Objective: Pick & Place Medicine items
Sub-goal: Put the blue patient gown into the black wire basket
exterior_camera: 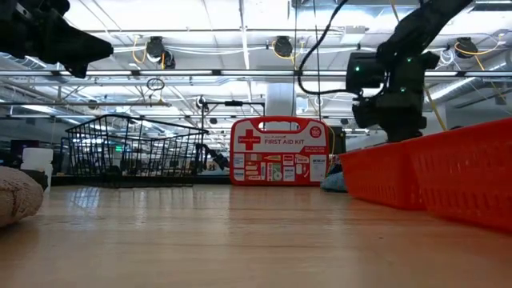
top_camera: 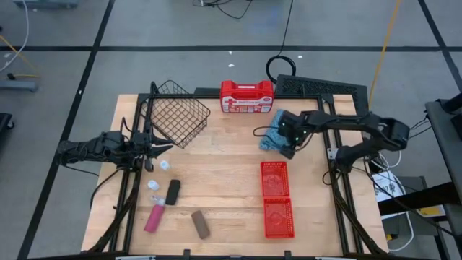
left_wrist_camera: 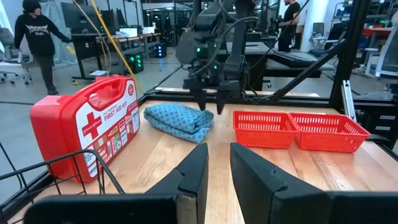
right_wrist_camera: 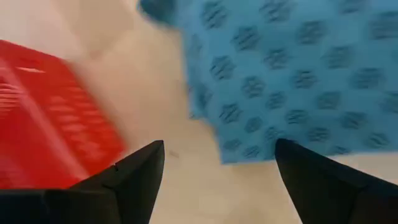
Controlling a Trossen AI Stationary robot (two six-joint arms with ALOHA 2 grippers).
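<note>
1. High view: the medicine items lie near the table's front-left corner: small white bottles [top_camera: 164, 165], a black piece [top_camera: 172, 192], a pink piece [top_camera: 154, 217] and a brown piece [top_camera: 200, 224]. The left gripper [top_camera: 148, 150] hangs just beside the wire basket [top_camera: 173, 112]. The right gripper [top_camera: 287, 149] hovers at the edge of the blue cloth [top_camera: 273, 136], well apart from the items.

2. Low view: a gripper hangs above the red trays [exterior_camera: 448, 172], clear of the table, holding nothing. The first aid kit [exterior_camera: 278, 152] stands behind.

3. Left wrist view: the left fingers [left_wrist_camera: 193, 171] are slightly apart, with nothing between them.

4. Right wrist view: the right fingers [right_wrist_camera: 140, 168] stand wide apart over the cloth's corner and bare wood, beside a red tray [right_wrist_camera: 50, 118].

5. Judgement: the right arm looks poorly placed for a pick. A good approach would cross to the items, centre on one piece, align the fingers across its narrow side, and descend without nudging its neighbours.
</note>
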